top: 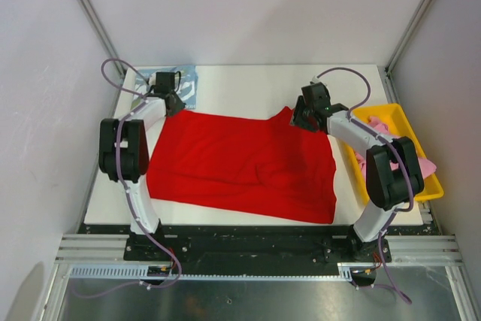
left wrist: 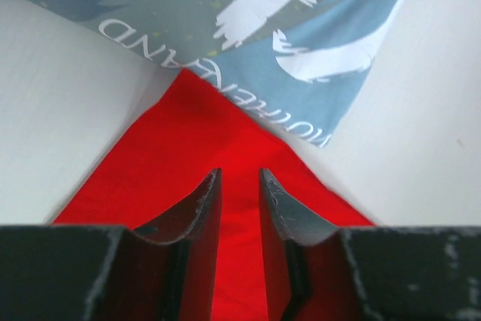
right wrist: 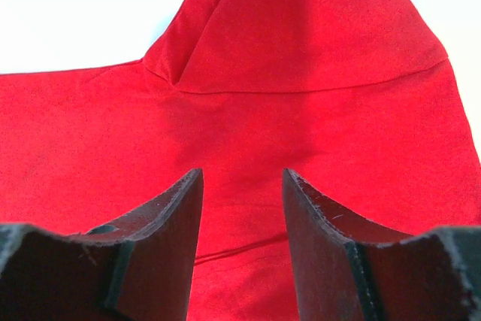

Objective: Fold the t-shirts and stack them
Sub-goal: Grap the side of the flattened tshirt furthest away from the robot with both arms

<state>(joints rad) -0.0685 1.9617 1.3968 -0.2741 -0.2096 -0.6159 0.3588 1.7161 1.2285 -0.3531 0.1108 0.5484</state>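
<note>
The red t-shirt (top: 240, 167) lies spread flat, plain side up, across the white table. My left gripper (top: 171, 103) is down on its far left corner, right beside the folded blue t-shirt (top: 188, 86) with white lettering. In the left wrist view its jaws (left wrist: 240, 174) stand a narrow gap apart over the red cloth (left wrist: 188, 133), whose corner tip touches the blue shirt (left wrist: 316, 58). My right gripper (top: 303, 119) is at the far right sleeve. Its jaws (right wrist: 242, 174) are partly open just above the red fabric (right wrist: 301, 50). A pink t-shirt (top: 427, 165) lies crumpled in the tray.
A yellow plastic tray (top: 392, 114) stands along the table's right edge. Metal frame posts and grey walls close in the table at both sides and the back. The white tabletop (top: 248, 84) shows behind the red shirt.
</note>
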